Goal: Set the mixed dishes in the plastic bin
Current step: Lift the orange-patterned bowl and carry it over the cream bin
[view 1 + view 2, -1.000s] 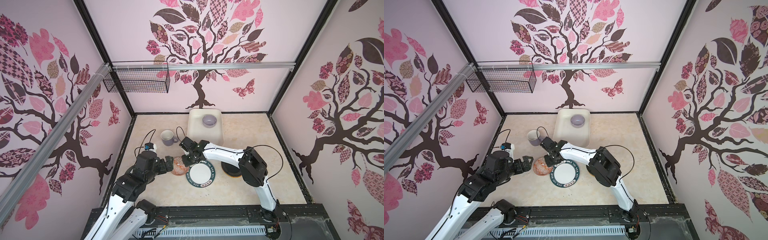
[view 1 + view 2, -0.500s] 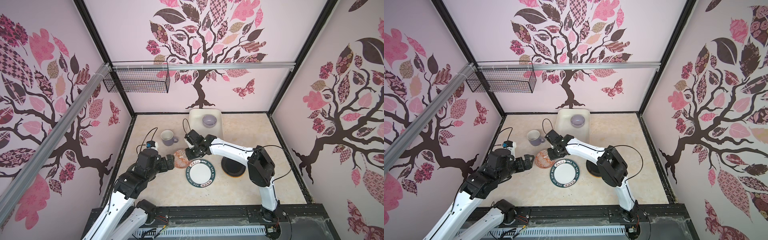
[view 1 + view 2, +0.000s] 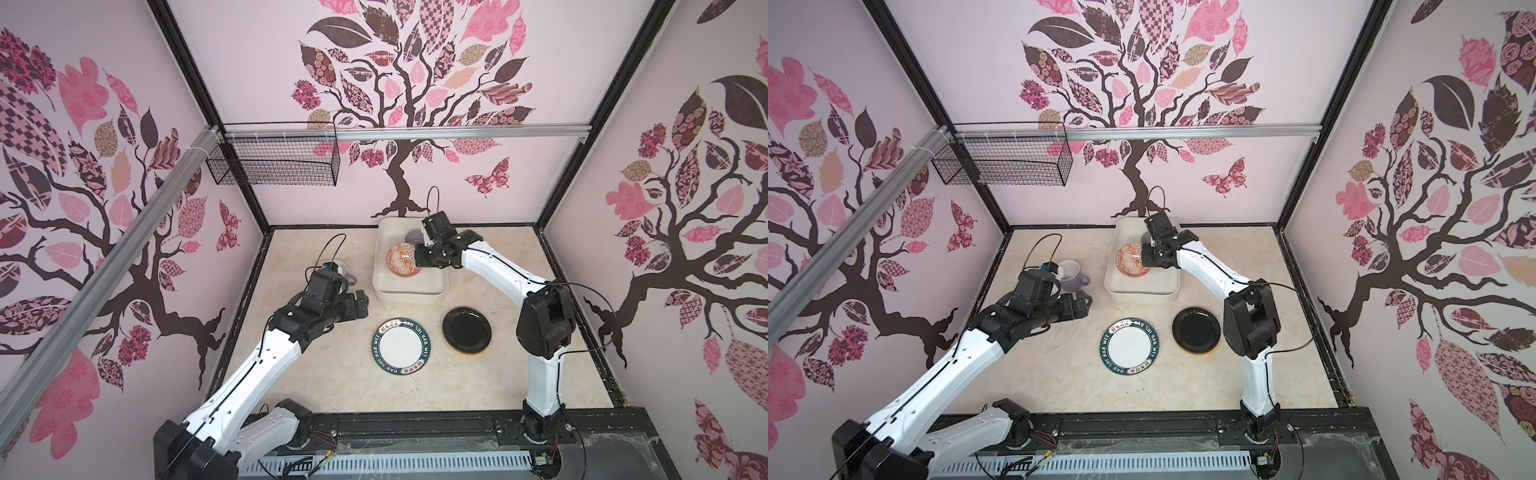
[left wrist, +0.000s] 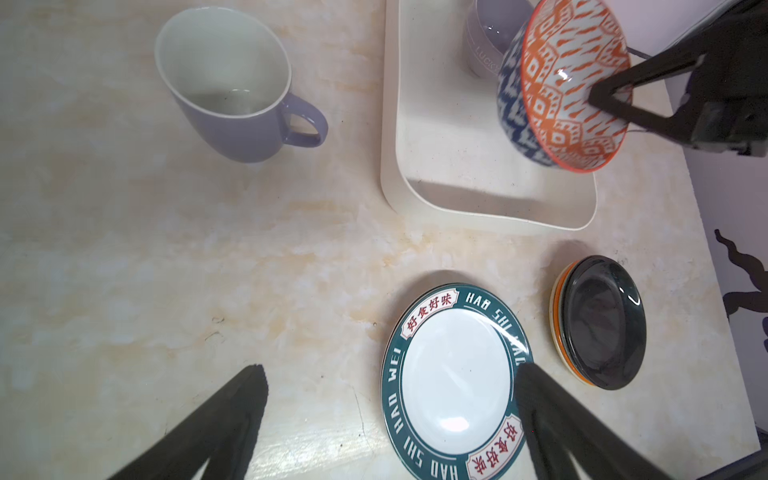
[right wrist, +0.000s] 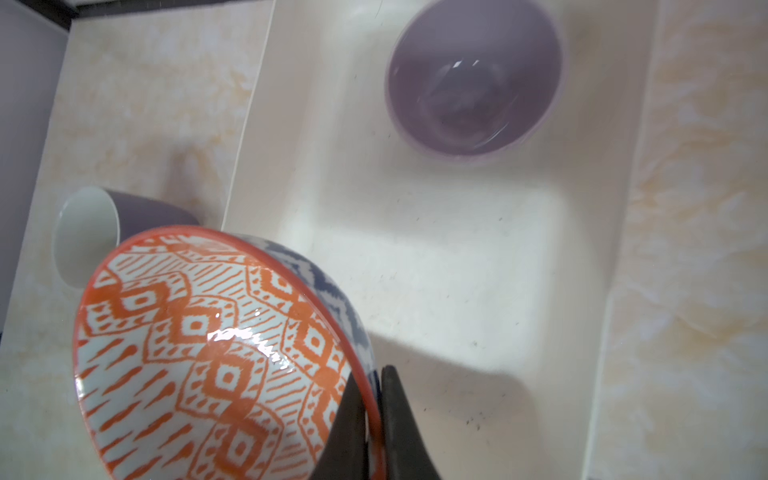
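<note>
Right claw (image 5: 371,374) clamps the rim of the orange bowl (image 5: 208,353), tilted over the bin (image 3: 409,293). Left claw (image 4: 389,370) gapes empty above the surface (image 4: 166,270).

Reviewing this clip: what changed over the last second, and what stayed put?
The right gripper, shut on the rim of the orange-patterned bowl, carried it from the table beside the lettered plate back over the plastic bin, where it hangs tilted. Nothing was released. The left gripper, still open, moved back and to the right, near the lavender mug. Unchanged: lavender bowl in the bin, lettered plate, black plate.

Plate (image 4: 455,374) rim: "HAO SHI HAO WEI", 好食好味; lavender bowl (image 4: 484,45): "LUCK".
</note>
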